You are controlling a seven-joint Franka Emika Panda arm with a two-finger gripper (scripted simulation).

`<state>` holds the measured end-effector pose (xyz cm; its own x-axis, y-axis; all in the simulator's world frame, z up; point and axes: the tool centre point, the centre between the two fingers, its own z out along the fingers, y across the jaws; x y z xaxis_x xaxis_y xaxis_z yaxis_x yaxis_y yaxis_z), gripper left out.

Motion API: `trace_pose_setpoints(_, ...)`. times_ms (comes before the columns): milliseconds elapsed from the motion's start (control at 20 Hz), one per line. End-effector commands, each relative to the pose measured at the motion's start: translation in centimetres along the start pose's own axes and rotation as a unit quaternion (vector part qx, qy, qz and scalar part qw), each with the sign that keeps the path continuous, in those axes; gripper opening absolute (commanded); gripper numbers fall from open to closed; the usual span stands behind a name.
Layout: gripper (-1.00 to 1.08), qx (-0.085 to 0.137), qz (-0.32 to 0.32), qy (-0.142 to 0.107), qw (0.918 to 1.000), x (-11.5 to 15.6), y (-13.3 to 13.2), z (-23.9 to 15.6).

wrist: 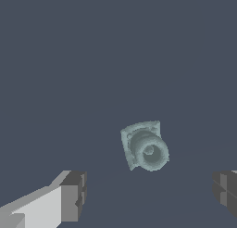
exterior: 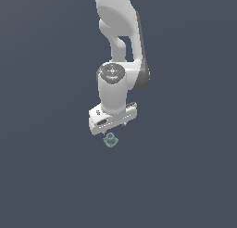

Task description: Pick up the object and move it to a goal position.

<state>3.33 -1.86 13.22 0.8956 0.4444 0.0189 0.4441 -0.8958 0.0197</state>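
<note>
plain slate surface (bare, uniform)

White rounded arm, dark grey joint cap w/ markings, grey block fingers

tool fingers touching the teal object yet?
Apart. In the wrist view the object sits on the dark floor with open floor between it and each of the tool fingers, jaws spread wide to either side.
</note>
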Motion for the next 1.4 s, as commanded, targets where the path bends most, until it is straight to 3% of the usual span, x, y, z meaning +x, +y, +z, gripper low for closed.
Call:
trace_pose_setpoints(0,1.00,0.002,-0.029,-0.002,0.9996,-0.1,0.5,1.0)
trace_pose_setpoints(600,1.00,0.010,-0.110,-0.008,0.9938,-0.5,1.9,4.0)
trace_pose_setpoints(1050,1.00,0.011,-0.116,-0.008,0.9932,-0.6,2.0,4.6)
trace_pose_setpoints(1350,1.00,0.011,-0.117,-0.008,0.9930,-0.7,1.9,7.4)
